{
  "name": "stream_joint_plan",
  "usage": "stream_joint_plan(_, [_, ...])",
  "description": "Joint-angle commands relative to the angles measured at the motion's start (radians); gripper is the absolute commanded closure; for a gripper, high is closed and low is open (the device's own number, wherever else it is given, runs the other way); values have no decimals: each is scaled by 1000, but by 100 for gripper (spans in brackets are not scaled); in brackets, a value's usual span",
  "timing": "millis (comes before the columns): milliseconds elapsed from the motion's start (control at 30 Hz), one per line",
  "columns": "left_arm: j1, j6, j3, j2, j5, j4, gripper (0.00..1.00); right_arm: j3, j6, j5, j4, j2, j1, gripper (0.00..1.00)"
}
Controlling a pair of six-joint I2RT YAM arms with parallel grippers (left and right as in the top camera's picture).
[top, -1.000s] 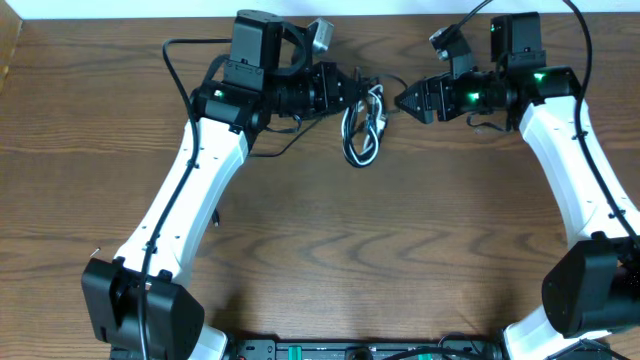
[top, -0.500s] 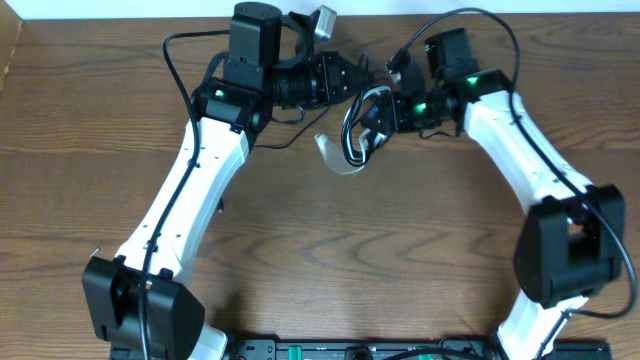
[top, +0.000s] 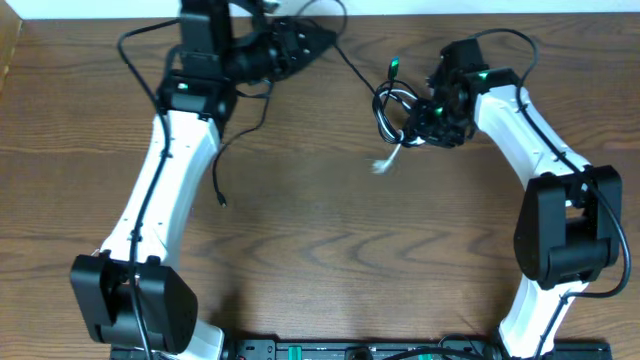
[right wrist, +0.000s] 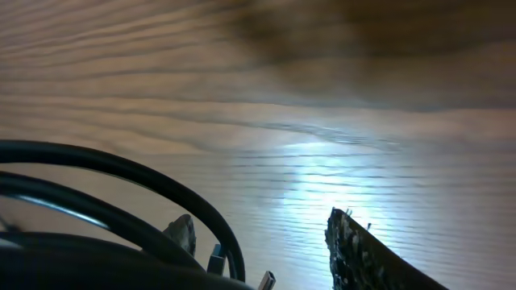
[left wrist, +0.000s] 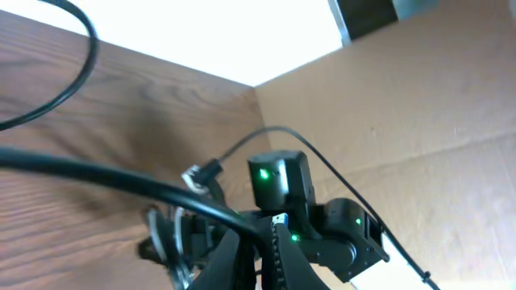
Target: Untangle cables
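Found left claw (top: pixel 322 38) pressed together, pinching long thin black cable (left wrist: pixel 129 179) at its tips, near far edge of brown wood-grain bench (top: pixel 320 230). Traced that cable in a straight run across to right claw (top: pixel 418 112). Noted right claw's fingers part-spread in wrist view, black loops lying against one finger; could not tell whether pinching them. Observed small bundle (top: pixel 388 105) of black loops and short white cable (top: pixel 388 160) just beside right claw, on the side facing left claw. Recorded one white end trailing below, blurred. Saw claws well apart.
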Motion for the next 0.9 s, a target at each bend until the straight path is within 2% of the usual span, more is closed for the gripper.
stream_joint_plan(0, [82, -15, 19, -19, 4, 26, 92, -19, -34, 153, -35, 45, -39, 51])
stream_joint_plan(100, [119, 15, 19, -19, 0, -18, 92, -29, -44, 194, -56, 46, -55, 52])
stream_joint_plan(200, [135, 98, 19, -19, -61, -175, 93, -42, -59, 205, -64, 46, -64, 52])
stream_joint_plan(367, [95, 283, 14, -17, -314, -519, 92, -58, -96, 202, -63, 46, -68, 53])
stream_joint_plan(467, [49, 342, 7, -16, -470, -631, 93, -58, -124, 193, -63, 46, -64, 53])
stream_joint_plan(567, [5, 394, 2, -16, -545, -662, 92, -58, -164, 153, -50, 46, -65, 51])
stream_joint_plan(733, [-58, 415, 2, -16, -547, -634, 92, -14, -216, 62, -50, 25, -68, 50])
stream_joint_plan(833, [-100, 415, 2, -15, -547, -624, 83, 11, -216, 23, -57, -13, -68, 48])
stream_joint_plan(867, [-118, 415, 2, -12, -547, -624, 76, 13, -216, 13, -58, -28, -68, 47])
